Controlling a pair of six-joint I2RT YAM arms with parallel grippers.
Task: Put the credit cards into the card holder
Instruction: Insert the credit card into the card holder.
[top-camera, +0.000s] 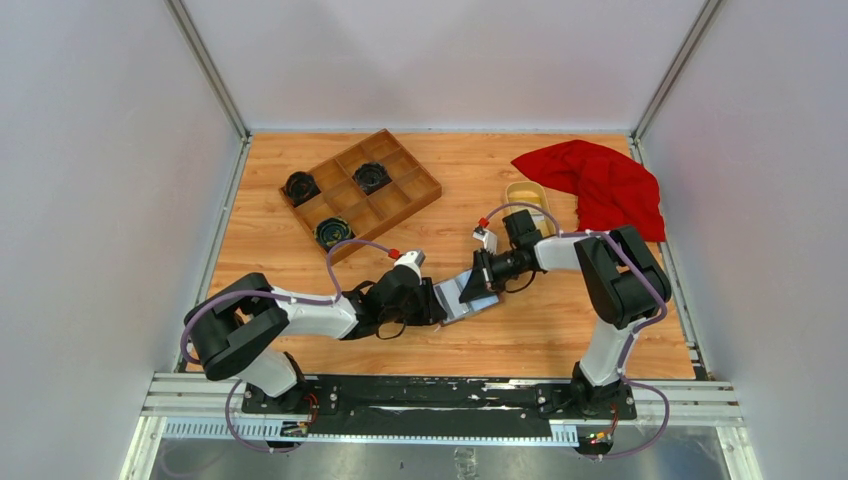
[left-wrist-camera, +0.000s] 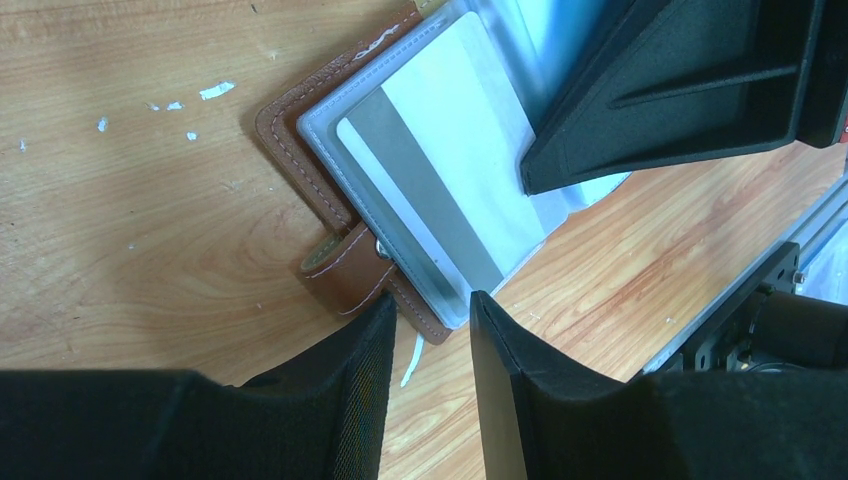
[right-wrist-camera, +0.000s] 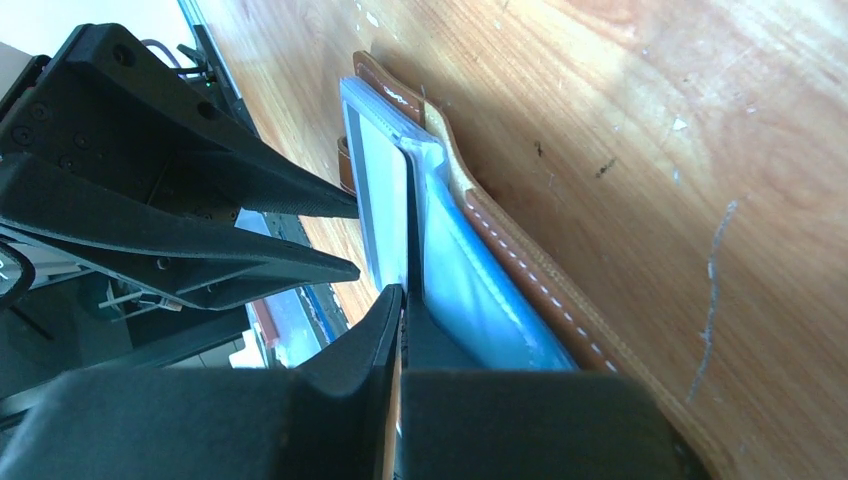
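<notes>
In the top view, the wooden compartment tray (top-camera: 395, 200) sits in the upper left of the table (top-camera: 560, 340) with three dark round items (top-camera: 371, 177) in its cells. Below and right of it, at the frame's centre, the left gripper (top-camera: 435, 300) and right gripper (top-camera: 470, 290) meet over the card holder (top-camera: 482, 303), which lies open and flat on the wood. Further right, in the upper part, are the oval yellow dish (top-camera: 530, 195) and a crumpled red cloth (top-camera: 605, 185).

In the left wrist view, the card holder (left-wrist-camera: 290, 150) is at centre left. It is brown leather with pale stitching along its rim, and a short snap strap (left-wrist-camera: 345, 270) sticks out at its lower edge. Its clear greyish sleeves are uppermost. A credit card (left-wrist-camera: 440, 180) lies in or on the top sleeve, whitish with a darker grey stripe down its length. No print on it is legible. The left gripper (left-wrist-camera: 430, 305) has its jaws parted, and the card holder's lower corner lies just before the gap. The right gripper (left-wrist-camera: 535, 175) presses its tip on the card's right edge.

In the right wrist view, the left gripper (right-wrist-camera: 355, 240) comes in from the left, spread and gripping nothing. The card (right-wrist-camera: 385, 200) and the blue-tinted sleeves stand at centre. The right gripper (right-wrist-camera: 402, 295) is clenched, its tip at the card's near edge.
</notes>
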